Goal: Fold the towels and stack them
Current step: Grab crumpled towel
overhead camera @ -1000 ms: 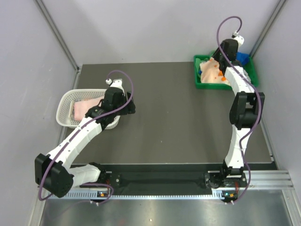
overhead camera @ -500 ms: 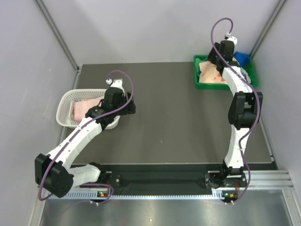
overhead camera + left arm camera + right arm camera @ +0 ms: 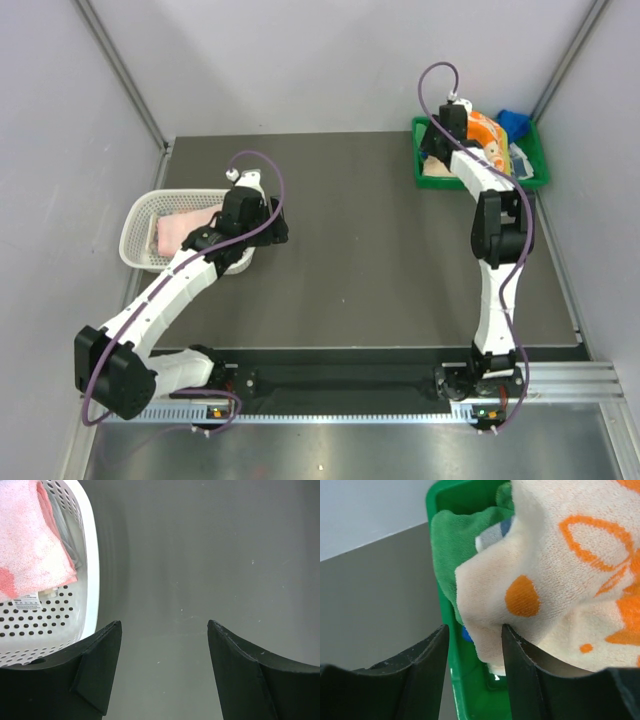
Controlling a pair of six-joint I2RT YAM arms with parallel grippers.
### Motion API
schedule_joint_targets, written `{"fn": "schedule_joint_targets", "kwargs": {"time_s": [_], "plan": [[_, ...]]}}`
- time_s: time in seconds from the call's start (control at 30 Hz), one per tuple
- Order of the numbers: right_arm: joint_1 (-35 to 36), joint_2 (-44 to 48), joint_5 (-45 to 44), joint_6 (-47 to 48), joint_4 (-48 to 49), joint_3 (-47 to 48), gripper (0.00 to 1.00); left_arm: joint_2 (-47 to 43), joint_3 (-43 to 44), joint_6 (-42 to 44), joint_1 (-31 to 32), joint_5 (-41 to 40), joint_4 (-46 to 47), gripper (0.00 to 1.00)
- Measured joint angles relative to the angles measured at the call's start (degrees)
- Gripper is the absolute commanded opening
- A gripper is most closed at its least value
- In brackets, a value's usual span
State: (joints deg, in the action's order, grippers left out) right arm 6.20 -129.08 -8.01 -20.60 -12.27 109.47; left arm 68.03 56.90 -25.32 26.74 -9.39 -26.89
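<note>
R gripper (image 3: 474, 628) has swung left over green tray (image 3: 470, 695), far right; jaws spread round corner of orange-patterned towel (image 3: 555, 580). L gripper (image 3: 160, 630) spread, empty, by white basket (image 3: 92, 580). Bite deep on one layer, lift slow.

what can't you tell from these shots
- Right gripper: the right wrist view shows the orange towel corner between its jaws; pinched or loose is unclear. In the top view the wrist covers it.
- Tray: the orange towel hides most of what lies in it.
- Basket: the left wrist view cuts off the pink towel at the frame edge; what lies under it is hidden.
</note>
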Motion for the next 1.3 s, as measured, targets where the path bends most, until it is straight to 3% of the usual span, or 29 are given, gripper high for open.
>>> {"fn": "schedule_joint_targets", "kwargs": {"time_s": [0.27, 0.8, 1.3], "plan": [[0.02, -0.31, -2.99, 0.37, -0.66, -0.07, 0.39, 0.00, -0.20, 0.00, 0.00, 0.00, -0.02, 0.74], [2.84, 0.81, -12.57, 6.16, -0.31, -5.75, 0.49, 0.90, -0.85, 0.00, 0.00, 0.17, 0.07, 0.73], [5.64, 2.29, -21.77, 11.15, 0.24, -6.73, 0.47, 0.90, -1.22, -0.02, 0.00, 0.85, 0.15, 0.72]]}}
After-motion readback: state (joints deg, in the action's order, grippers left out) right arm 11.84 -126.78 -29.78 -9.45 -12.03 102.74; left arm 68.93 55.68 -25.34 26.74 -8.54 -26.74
